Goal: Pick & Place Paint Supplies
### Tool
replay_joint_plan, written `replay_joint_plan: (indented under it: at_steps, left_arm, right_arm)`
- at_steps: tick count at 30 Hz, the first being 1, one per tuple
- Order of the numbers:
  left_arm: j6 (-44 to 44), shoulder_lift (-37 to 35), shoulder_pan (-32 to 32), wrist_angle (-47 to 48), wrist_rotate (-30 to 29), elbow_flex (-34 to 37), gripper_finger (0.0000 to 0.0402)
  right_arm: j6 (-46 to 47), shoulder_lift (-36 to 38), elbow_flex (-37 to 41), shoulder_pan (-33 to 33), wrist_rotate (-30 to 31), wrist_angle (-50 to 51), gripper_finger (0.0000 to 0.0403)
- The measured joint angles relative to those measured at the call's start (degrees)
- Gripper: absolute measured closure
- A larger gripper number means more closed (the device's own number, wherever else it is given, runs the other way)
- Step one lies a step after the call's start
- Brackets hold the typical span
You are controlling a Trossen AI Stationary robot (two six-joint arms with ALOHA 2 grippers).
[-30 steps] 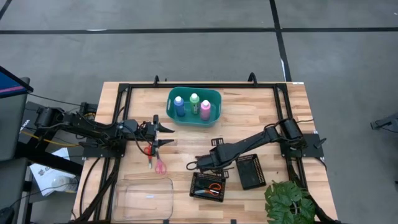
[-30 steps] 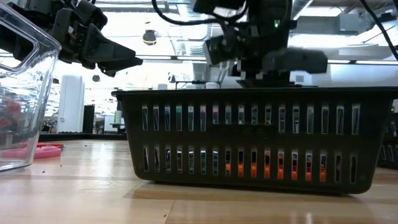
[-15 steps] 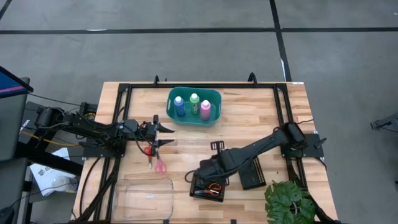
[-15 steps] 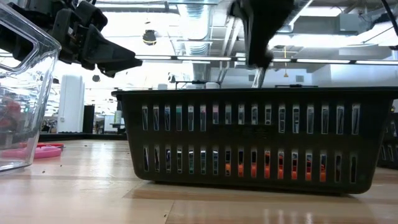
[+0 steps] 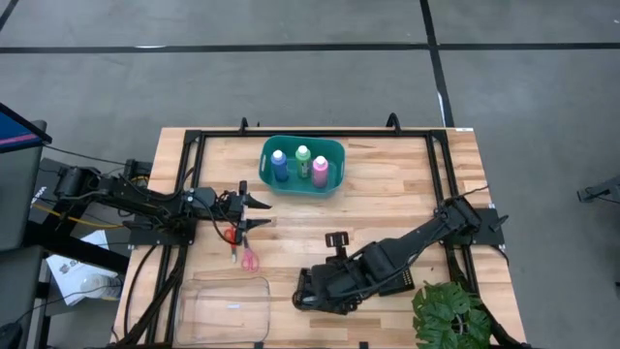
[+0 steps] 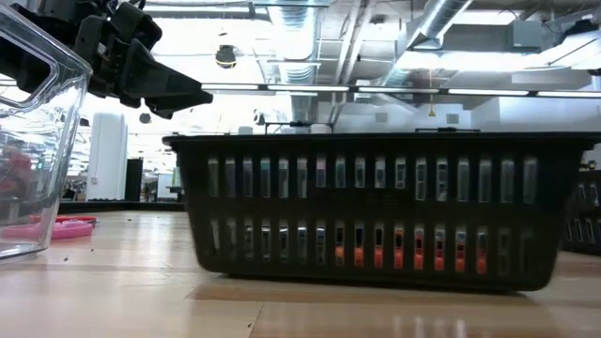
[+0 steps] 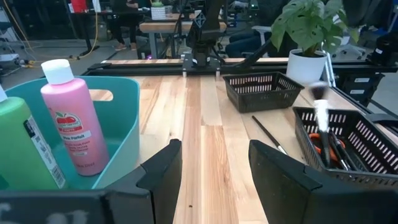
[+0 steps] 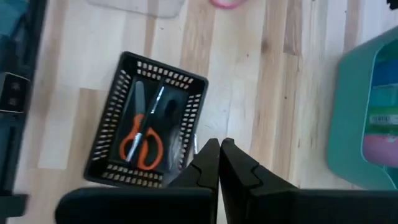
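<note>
Orange scissors point(image 8: 142, 144) in black mesh tray point(image 8: 106, 135); right claw point(image 8: 219, 148) together, left claw point(image 7: 214, 163) apart.

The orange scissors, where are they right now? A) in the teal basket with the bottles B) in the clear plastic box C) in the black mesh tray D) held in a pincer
C: the right wrist view shows the orange scissors lying inside the black mesh tray, beside a thin brush, with nothing gripping them.
</note>
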State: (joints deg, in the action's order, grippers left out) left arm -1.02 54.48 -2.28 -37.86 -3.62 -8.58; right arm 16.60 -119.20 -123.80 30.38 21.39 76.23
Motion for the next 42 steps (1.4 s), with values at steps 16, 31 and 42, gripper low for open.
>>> replay_joint_plan:
  at_steps: [16, 31, 42]
  left_arm:
    - [1.31, 0.01, 0.00, 0.58, 0.59, 0.00, 0.0225]
    - [1.49, 0.00, 0.00, 0.60, 1.51, 0.00, 0.0225]
    - [1.49, 0.02, 0.00, 1.93, 1.51, 0.00, 0.0225]
  right_arm:
    - [5.36, -0.07, 8.25, -0.92, -4.53, -3.37, 0.0403]
    - [-2.19, -0.15, 24.75, -12.36, -12.05, -13.05, 0.0285]
    - [-5.81, -0.17, 36.73, -15.99, -23.04, -24.77, 0.0226]
